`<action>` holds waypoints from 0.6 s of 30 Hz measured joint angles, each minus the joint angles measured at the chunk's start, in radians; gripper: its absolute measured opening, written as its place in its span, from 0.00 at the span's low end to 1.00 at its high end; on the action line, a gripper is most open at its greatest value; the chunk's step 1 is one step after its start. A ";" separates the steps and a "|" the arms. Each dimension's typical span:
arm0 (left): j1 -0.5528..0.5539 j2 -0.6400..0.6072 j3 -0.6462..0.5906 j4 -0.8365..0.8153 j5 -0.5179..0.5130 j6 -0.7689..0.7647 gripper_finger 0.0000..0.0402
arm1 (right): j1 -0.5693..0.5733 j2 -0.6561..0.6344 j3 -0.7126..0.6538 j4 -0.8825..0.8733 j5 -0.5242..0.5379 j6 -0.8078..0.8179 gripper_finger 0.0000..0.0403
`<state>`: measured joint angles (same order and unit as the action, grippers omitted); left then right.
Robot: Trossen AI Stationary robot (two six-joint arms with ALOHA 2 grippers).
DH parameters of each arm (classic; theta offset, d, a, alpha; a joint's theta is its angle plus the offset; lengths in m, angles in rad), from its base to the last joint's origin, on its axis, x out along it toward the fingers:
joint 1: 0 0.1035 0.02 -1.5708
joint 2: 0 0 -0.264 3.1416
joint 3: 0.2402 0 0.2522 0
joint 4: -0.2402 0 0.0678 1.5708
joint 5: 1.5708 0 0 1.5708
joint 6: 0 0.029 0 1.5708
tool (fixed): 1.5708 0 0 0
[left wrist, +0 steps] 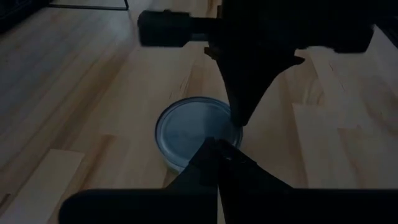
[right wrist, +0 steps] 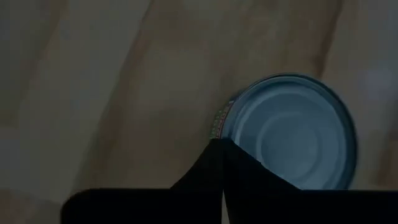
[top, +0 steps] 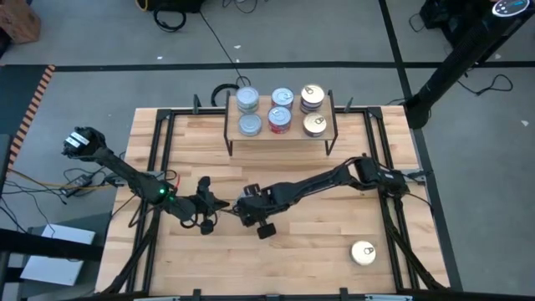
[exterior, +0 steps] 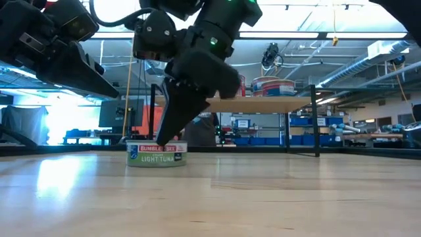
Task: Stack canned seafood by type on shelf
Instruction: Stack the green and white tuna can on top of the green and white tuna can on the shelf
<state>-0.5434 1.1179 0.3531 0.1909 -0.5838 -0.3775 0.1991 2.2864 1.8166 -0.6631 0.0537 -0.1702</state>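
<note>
A flat silver-blue tuna tin sits on its base on the wooden table, between my two grippers. My right gripper is shut and points steeply down, its tips at the tin's rim. My left gripper is also shut. It hangs above the table on the tin's left side and touches nothing. The shelf stands at the far middle of the table. It carries silver-blue tins on its left, red-labelled tins in the middle and gold-topped tins on its right. My right gripper comes down from above at a steep slant. Its shut fingertips stand at the tin's top rim. Whether they touch the rim I cannot tell. The tin sits flat on the table.
One gold-topped tin lies alone near the table's front right corner. A black metal frame runs along the table's sides. Bare wood lies between the shelf and the arms.
</note>
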 joint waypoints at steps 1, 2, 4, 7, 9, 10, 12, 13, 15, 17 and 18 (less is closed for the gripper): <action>0.000 0.000 0.000 0.000 0.000 0.000 0.00 | -0.007 0.001 0.011 -0.010 -0.036 0.023 0.01; 0.000 0.000 0.000 0.000 0.000 0.000 0.00 | -0.016 0.002 0.023 -0.020 -0.068 0.046 0.01; 0.000 0.000 0.000 0.001 0.000 0.000 0.00 | -0.030 0.005 0.050 -0.046 -0.116 0.094 0.01; 0.000 0.000 0.000 0.001 0.000 0.000 0.00 | -0.054 0.006 0.080 -0.064 -0.190 0.165 0.01; 0.000 0.000 0.000 0.001 0.000 0.000 0.00 | -0.071 0.006 0.094 -0.067 -0.249 0.214 0.01; 0.000 0.000 0.000 0.001 0.000 0.000 0.00 | -0.080 0.006 0.098 -0.066 -0.275 0.232 0.01; 0.000 0.000 0.000 0.001 -0.002 0.000 0.00 | -0.094 0.006 0.106 -0.072 -0.323 0.249 0.00; 0.000 0.000 0.000 -0.001 -0.010 0.000 0.00 | -0.098 0.006 0.111 -0.084 -0.339 0.248 0.00; 0.008 0.003 0.000 -0.010 -0.040 0.000 0.00 | -0.096 0.001 0.123 -0.125 -0.333 0.230 0.01; 0.036 0.012 0.000 -0.015 -0.052 0.007 0.00 | -0.078 -0.005 0.125 -0.163 -0.289 0.204 0.01; 0.050 0.016 0.000 -0.015 -0.050 0.015 0.00 | -0.065 -0.005 0.125 -0.174 -0.261 0.198 0.01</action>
<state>-0.4929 1.1336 0.3527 0.1757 -0.6341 -0.3621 0.1339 2.2810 1.9415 -0.8375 -0.2071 0.0277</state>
